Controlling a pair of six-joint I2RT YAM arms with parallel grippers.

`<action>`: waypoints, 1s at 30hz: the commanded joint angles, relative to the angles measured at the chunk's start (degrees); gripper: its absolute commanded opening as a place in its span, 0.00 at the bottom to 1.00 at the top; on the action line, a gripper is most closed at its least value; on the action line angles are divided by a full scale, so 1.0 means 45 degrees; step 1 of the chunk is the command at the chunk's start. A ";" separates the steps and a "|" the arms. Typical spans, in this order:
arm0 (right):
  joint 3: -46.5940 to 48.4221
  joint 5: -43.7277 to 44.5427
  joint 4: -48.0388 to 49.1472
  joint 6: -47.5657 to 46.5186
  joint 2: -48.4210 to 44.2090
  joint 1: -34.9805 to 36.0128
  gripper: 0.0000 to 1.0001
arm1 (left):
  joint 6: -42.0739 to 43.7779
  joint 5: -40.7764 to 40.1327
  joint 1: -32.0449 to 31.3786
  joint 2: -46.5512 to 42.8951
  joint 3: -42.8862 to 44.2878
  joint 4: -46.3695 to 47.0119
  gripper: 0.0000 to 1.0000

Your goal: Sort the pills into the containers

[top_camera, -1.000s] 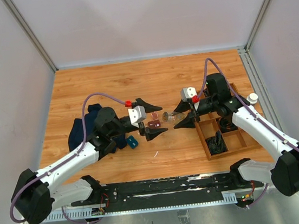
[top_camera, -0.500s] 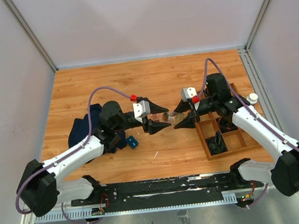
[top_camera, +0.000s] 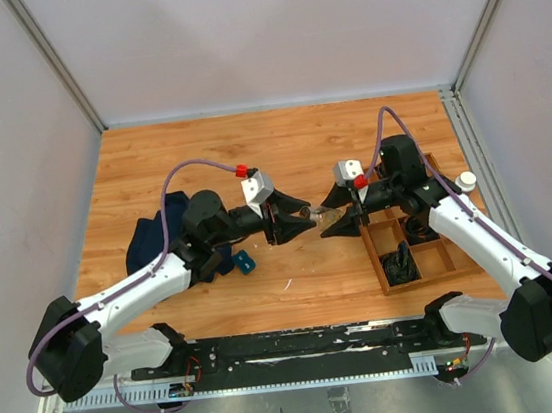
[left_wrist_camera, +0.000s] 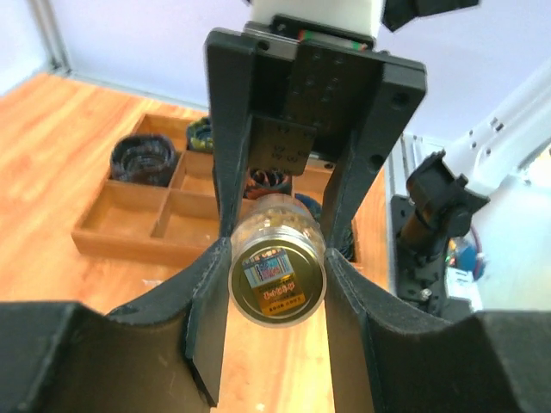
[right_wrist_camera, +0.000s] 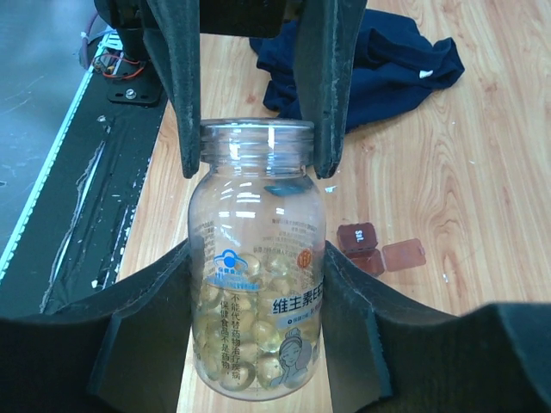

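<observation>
A clear bottle (right_wrist_camera: 256, 258) half full of yellow pills (right_wrist_camera: 250, 340) hangs level above the table between the two arms. My right gripper (right_wrist_camera: 258, 258) is shut on its body. My left gripper (left_wrist_camera: 277, 258) meets it from the opposite side, both pads pressed on the neck end of the bottle (left_wrist_camera: 275, 274). From above, the left gripper (top_camera: 293, 221) and right gripper (top_camera: 336, 221) face each other tip to tip. Small reddish-brown containers (right_wrist_camera: 362, 247), one with its lid flipped open, lie on the wood under the bottle; the left gripper hides them in the top view.
A wooden divided tray (top_camera: 375, 255) holding dark coiled items lies at the right, also in the left wrist view (left_wrist_camera: 129, 232). A dark blue cloth (top_camera: 154, 237) is bunched at the left, a small blue piece (top_camera: 244, 262) beside it. A white cap (top_camera: 466, 181) sits past the tray.
My left gripper has swung right to the bottle and its jaws have narrowed from wide open onto the bottle's neck. The right arm and the bottle have stayed still.
</observation>
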 commanded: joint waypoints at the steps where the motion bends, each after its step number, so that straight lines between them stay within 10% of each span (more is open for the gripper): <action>1: 0.0018 -0.0032 0.0224 -0.0434 -0.0061 0.0023 0.01 | -0.5475 -0.4776 -0.0669 -0.1445 -0.1383 0.1622 0.00; 7: 0.0013 0.0006 0.0228 -0.0389 0.0025 0.0029 0.00 | -0.9957 -0.9978 -0.2555 -0.1732 -0.1596 0.0437 0.00; 13: 0.0025 -0.0021 0.0223 -0.0374 -0.0029 0.0026 0.00 | -1.0270 -1.0427 -0.2763 -0.1502 -0.1235 -0.0161 0.01; 14: 0.0018 -0.0028 0.0224 -0.0383 -0.0031 0.0015 0.01 | -1.0063 -1.0231 -0.2773 -0.1477 -0.1188 -0.0080 0.15; 17: 0.0024 -0.0037 0.0214 -0.0385 -0.0088 0.0008 0.01 | -0.8902 -1.0179 -0.2776 -0.1728 -0.1153 -0.0022 0.71; 20: 0.0006 -0.0095 0.0218 -0.0383 -0.0065 0.0008 0.01 | -0.7498 -1.0581 -0.2764 -0.2403 -0.1424 0.0026 0.95; 30: -0.0032 -0.0335 0.0192 -0.0430 0.0021 0.0018 0.01 | 0.1940 -0.4913 -0.2710 -0.3892 -0.2741 0.0613 0.96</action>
